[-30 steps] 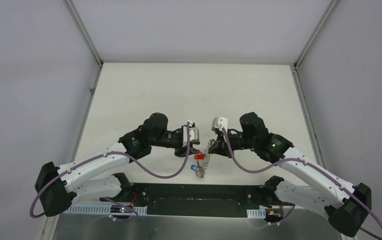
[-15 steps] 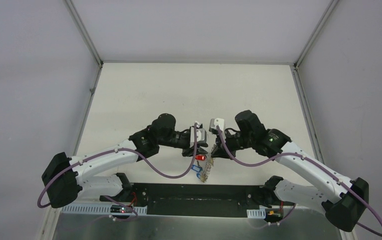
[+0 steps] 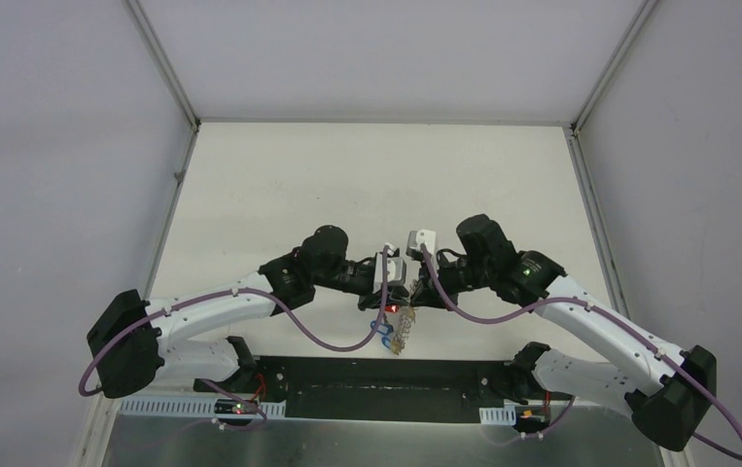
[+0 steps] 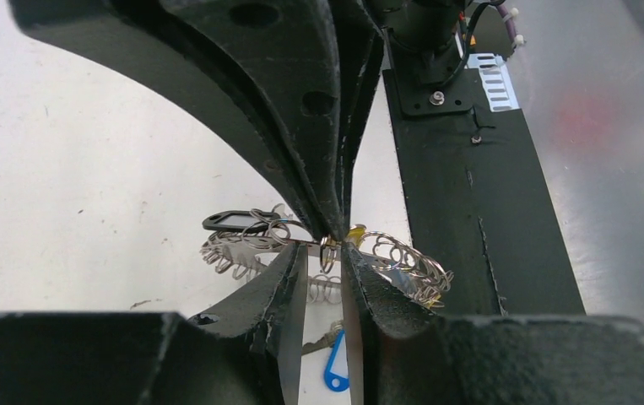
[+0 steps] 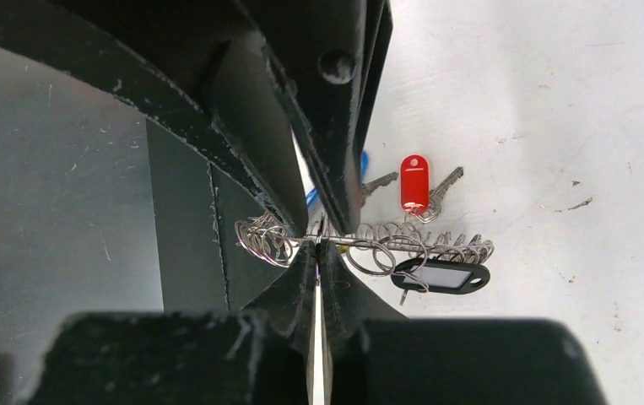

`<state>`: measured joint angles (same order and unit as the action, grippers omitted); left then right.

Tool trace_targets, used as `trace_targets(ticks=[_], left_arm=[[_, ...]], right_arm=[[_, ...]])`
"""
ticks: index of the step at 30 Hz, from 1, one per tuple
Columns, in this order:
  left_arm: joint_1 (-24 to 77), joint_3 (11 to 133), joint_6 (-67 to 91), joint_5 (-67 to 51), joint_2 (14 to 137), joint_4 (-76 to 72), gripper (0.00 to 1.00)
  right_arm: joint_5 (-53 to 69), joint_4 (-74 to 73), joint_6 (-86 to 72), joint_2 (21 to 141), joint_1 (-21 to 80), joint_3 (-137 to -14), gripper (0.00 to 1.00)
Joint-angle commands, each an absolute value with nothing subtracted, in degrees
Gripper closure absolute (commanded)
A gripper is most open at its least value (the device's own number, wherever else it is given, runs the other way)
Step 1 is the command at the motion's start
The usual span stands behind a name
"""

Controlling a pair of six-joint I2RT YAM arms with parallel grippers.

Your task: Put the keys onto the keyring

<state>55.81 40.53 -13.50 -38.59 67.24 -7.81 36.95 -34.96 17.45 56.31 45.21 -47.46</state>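
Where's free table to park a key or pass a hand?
Crowded: near-centre, left gripper, right gripper, keyring and keys bunched by the base plate. Free: table beyond them, up to the back wall, edge to edge.

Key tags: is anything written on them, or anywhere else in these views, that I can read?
Black tag on the keyring: its white label window looks blank.
Red tag: no writing shows.
Blue tag: no writing shows.
Elsewhere: no readable text in any view.
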Motion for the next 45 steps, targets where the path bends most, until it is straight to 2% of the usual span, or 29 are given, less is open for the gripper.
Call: trace_targets(ticks=[1, 5, 7, 9, 13, 14, 16, 18, 20, 27, 33, 35, 43, 45], left_arm=[[56.68, 40.41, -13.07, -40.07, 67.83, -10.46, 0.78], [57.03, 40.83, -13.65, -39.36, 68.33, -9.26, 0.79], [57.18, 40.99, -14.15, -39.16, 68.38, -8.93, 0.87], [57.23, 41.09, -14.77, -38.83, 68.26, -8.57, 1.0], [57.25, 40.84, -14.34, -37.12, 67.41, -8.46, 1.0], [57.24, 40.64, -13.99, -36.5, 66.98, -8.52, 1.0], [57.25, 40.14, -12.97, -34.79, 66.11, -8.9, 1.0], [57.24, 38.79, -11.43, -32.45, 64.91, -11.48, 1.0], [57.29, 36.67, -9.23, -30.6, 63.49, -15.98, 1.0], [57.22, 29.04, -5.72, -28.44, 59.12, -32.8, 1.0], [57.25, 26.66, -7.93, -29.78, 57.08, -38.14, 1.0], [57.27, 25.86, -9.28, -30.96, 56.41, -39.87, 1.0], [57.29, 23.91, -11.07, -31.6, 54.52, -44.31, 1.0], [57.3, 23.91, -11.16, -32.06, 54.41, -44.36, 1.0]], right_arm=[[38.36, -31.29, 16.52, 54.84, 45.18, -48.95, 1.0], [38.43, -31.2, 16.37, 54.82, 45.19, -49.06, 1.0], [38.41, -31.2, 16.28, 54.84, 45.18, -48.97, 1.0], [38.43, -31.21, 16.22, 54.85, 45.18, -48.96, 1.0], [37.42, -31.02, 15.9, 54.84, 45.18, -48.83, 1.0], [36.57, -30.83, 15.6, 54.72, 45.18, -48.83, 0.94], [34.74, -30.28, 14.94, 54.16, 45.22, -48.71, 0.69], [33.02, -29.24, 14.31, 53.02, 45.18, -48.08, 0.5], [32.06, -27.34, 13.79, 51.21, 45.17, -46.89, 0.43], [29.64, -15.76, 7.96, 41.97, 44.52, -39.07, 0.44], [34.93, -9.37, 6.35, 37.74, 43.96, -35.34, 0.46], [37.79, -7.83, 6.8, 37.63, 43.85, -34.79, 0.56], [42.51, -3.4, 6.75, 38.64, 43.53, -33.84, 0.6], [42.1, -3.34, 6.86, 38.98, 43.45, -33.84, 0.65]])
